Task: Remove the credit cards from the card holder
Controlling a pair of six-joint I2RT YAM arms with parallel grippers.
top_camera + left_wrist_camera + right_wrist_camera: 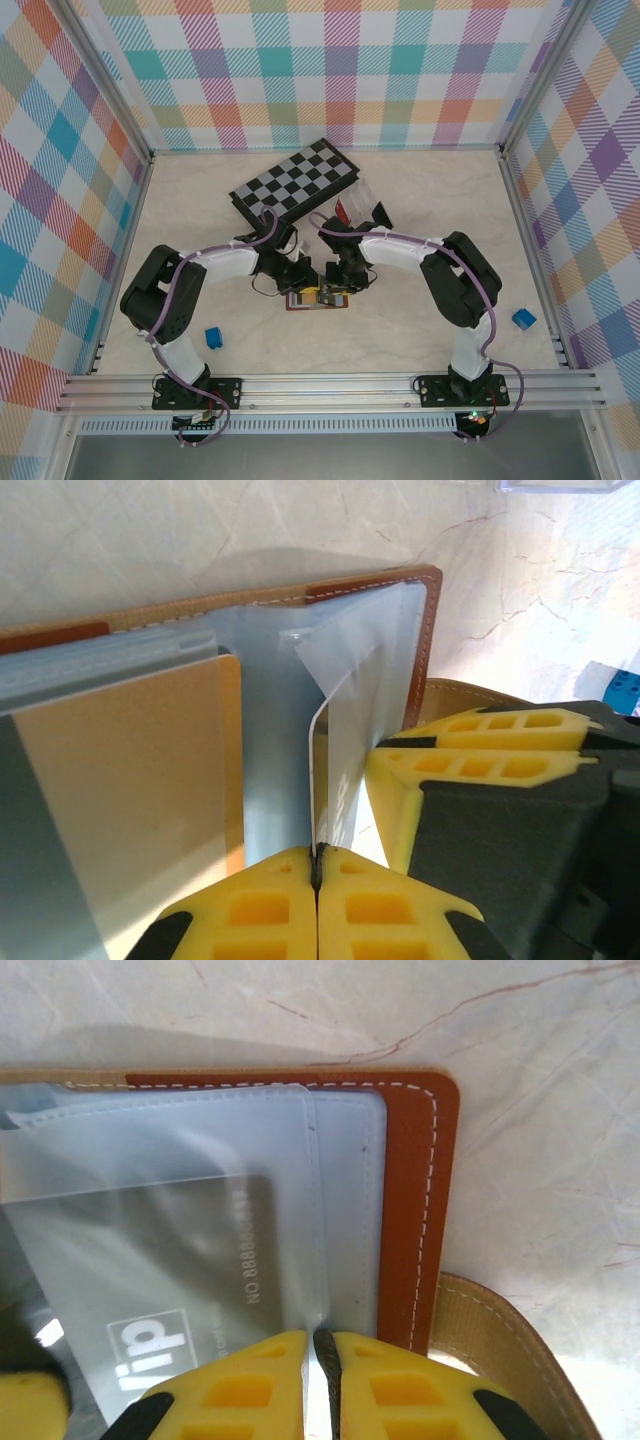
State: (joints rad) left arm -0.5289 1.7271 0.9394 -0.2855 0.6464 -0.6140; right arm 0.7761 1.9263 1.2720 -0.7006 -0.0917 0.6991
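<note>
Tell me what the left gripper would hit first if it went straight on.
The left gripper is shut on a thin sheet standing edge-on in the open card holder. Going on, it would likely push that sheet into the holder's pale lining, then its brown edge; depth is unclear.

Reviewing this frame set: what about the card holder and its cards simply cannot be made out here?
- Left wrist: the left hand is shut on a thin white sheet; card or sleeve, unclear.
- Right wrist: the grey card has print that is hazy behind the clear sleeve and cut off by the right hand.
- Top external: the card holder is small and half covered by both hands; cards uncountable.
</note>
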